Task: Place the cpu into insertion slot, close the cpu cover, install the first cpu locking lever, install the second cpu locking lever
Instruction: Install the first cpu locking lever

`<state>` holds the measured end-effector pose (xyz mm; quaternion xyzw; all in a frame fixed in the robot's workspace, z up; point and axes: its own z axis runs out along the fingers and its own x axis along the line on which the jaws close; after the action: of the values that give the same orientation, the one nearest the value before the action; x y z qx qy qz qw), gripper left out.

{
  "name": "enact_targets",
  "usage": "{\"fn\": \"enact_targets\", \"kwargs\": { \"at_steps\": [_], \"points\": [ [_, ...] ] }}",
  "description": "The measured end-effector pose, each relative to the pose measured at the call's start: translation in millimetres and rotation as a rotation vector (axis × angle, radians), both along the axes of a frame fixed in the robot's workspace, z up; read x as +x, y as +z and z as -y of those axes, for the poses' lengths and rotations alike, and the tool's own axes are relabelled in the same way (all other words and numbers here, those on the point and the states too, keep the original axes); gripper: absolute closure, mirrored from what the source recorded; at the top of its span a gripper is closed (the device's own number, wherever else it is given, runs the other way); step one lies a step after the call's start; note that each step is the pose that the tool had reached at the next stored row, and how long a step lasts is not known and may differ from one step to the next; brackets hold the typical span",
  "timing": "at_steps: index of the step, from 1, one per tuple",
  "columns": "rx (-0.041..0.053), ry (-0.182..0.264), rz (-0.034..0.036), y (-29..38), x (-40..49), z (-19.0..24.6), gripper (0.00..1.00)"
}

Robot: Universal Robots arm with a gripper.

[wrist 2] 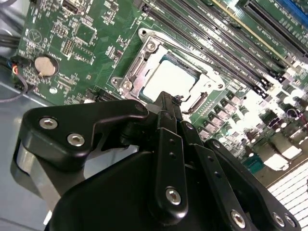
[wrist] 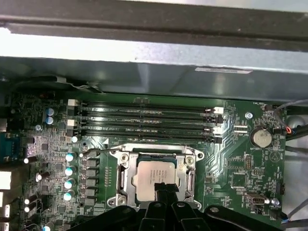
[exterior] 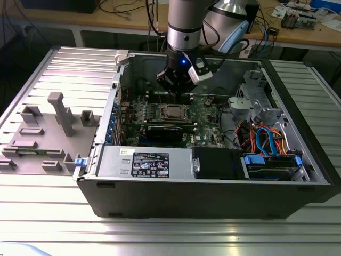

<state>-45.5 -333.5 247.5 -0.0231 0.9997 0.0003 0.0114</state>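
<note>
Silvery metal marked the cpu (exterior: 174, 112) in the exterior view, where it lay flat in its socket near the middle of the board (exterior: 205, 114), inside the open case (exterior: 213, 197). The gripper (exterior: 178, 90) hung just above and behind it; from here I could not tell how its fingers stood.

In the second wrist view, the black fingers (wrist 2: 166, 113) came together to one narrow tip at the near edge of the cpu (wrist 2: 168, 79), pressed shut with nothing between them. The cover (wrist 2: 144, 65) lay down around the chip as a metal frame.

In the first wrist view, the cpu (wrist: 154, 175) sat inside the cover (wrist: 126, 163), with the memory slots (wrist: 144, 118) beyond it and the fingertip (wrist: 166, 188) over its near edge. A thin lever (wrist: 94, 152) showed at the far left corner.

I judge the chip light, stiff and fragile, best held by its edges; the cover looked thin but springy. Whether each lever was latched was hard to see, and the gripper body hid the near side of the socket.
</note>
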Motion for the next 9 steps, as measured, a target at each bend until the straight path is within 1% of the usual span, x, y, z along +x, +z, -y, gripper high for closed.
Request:
{"fn": "enact_targets", "kwargs": {
  "at_steps": [1, 3, 6, 9],
  "points": [
    [0.0003, -0.003, 0.0002, 8.0, 0.0, 0.0, 0.89],
    [0.0003, -0.022, 0.0002, 8.2, 0.0, -0.1, 0.89],
    [0.0002, -0.025, 0.0002, 8.1, -0.8, -0.3, 0.89],
    [0.0002, -0.025, 0.0003, 8.0, -12.6, -0.6, 0.89]
  ]
}}
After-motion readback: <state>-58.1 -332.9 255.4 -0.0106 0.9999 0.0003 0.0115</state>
